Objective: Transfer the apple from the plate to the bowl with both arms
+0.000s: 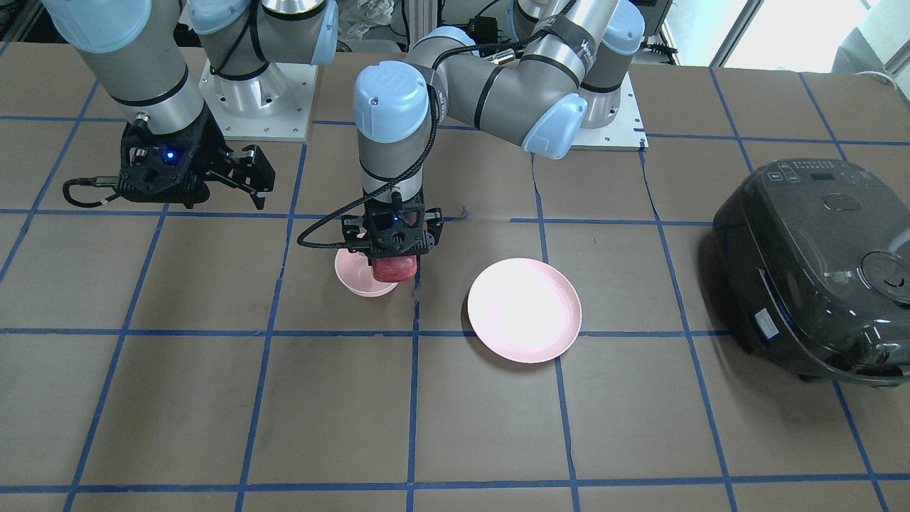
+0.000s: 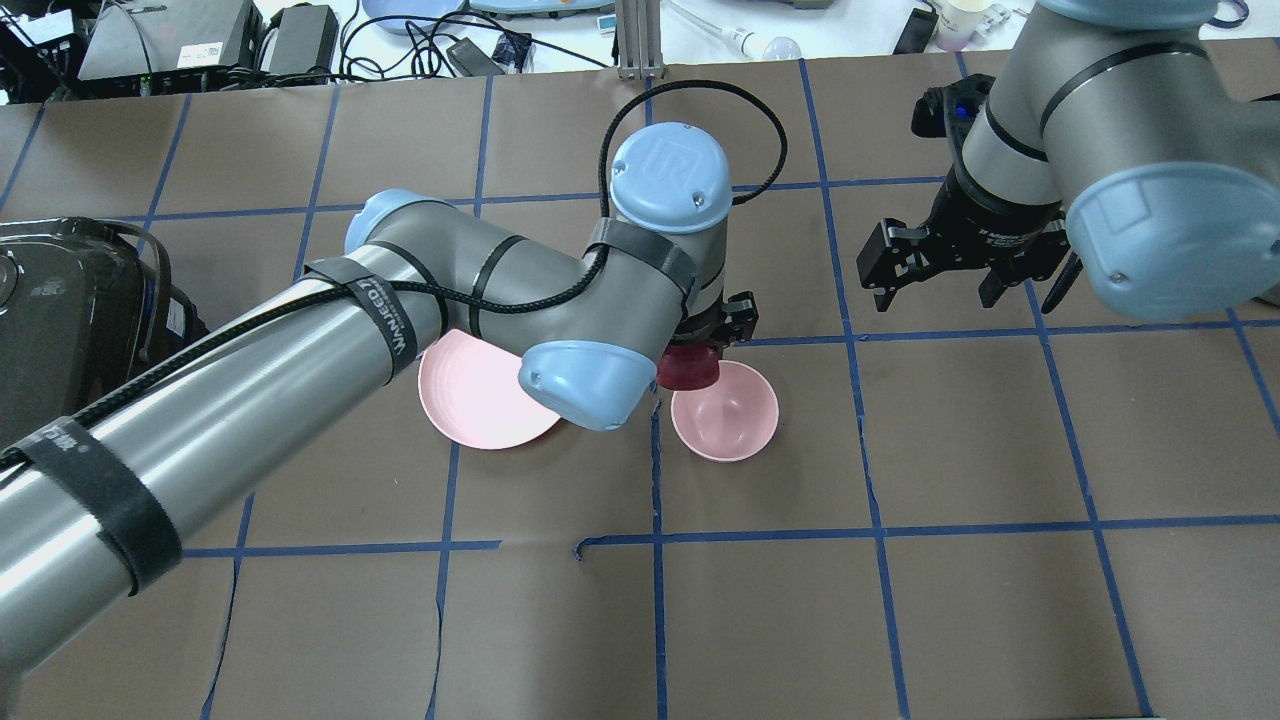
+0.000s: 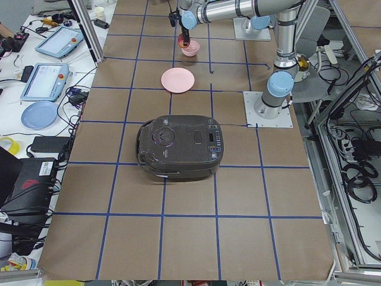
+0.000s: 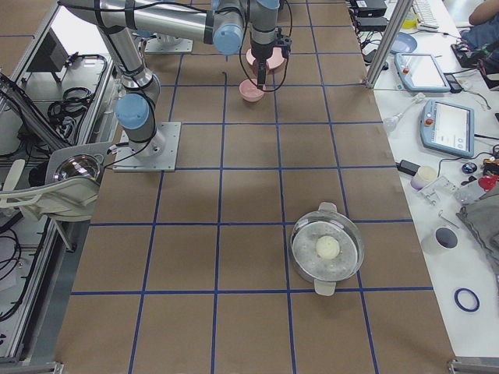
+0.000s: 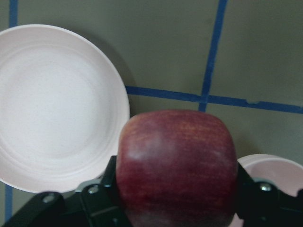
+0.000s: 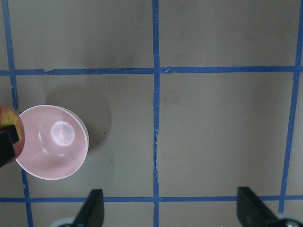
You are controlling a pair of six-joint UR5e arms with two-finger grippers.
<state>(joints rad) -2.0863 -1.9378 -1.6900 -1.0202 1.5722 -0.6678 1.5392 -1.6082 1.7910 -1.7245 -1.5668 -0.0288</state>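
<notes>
Looking from overhead, we see the left gripper (image 1: 393, 245) clamped on the apple (image 2: 688, 370). The apple hangs in the air over the rim of the bowl (image 2: 728, 415), at about the bowl's 10 o'clock. The plate (image 2: 470, 400) lies at the bowl's 9 o'clock, near but apart. The right gripper (image 2: 935, 292) hovers at the bowl's 2 o'clock, well apart, with its fingers spread wide.
</notes>
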